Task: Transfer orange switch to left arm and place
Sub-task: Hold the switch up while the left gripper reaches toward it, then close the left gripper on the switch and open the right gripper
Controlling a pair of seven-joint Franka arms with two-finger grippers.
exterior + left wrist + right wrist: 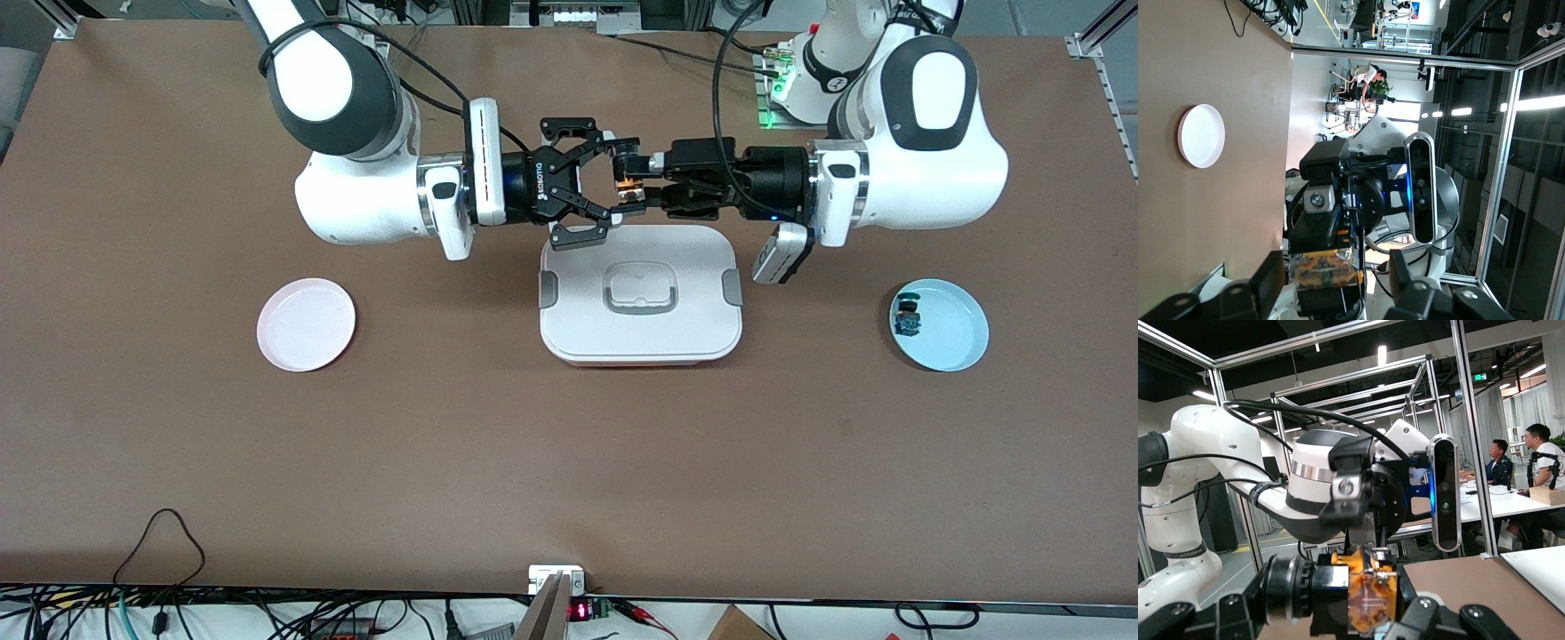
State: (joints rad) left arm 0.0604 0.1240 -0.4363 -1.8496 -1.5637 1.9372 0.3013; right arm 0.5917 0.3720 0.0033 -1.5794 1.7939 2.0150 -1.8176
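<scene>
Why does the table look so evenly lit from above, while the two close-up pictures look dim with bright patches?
Front view: soft, even light on the table; only a faint shadow beside the box. Left wrist view: bright ceiling strips and a glaring background leave the orange switch dim. Right wrist view: the switch is close and slightly soft against lit ceiling lamps.

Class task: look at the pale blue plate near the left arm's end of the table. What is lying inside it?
On the blue plate lies one small black-and-blue part, against its rim; the rest is bare. Whatever that part covers cannot be seen.
</scene>
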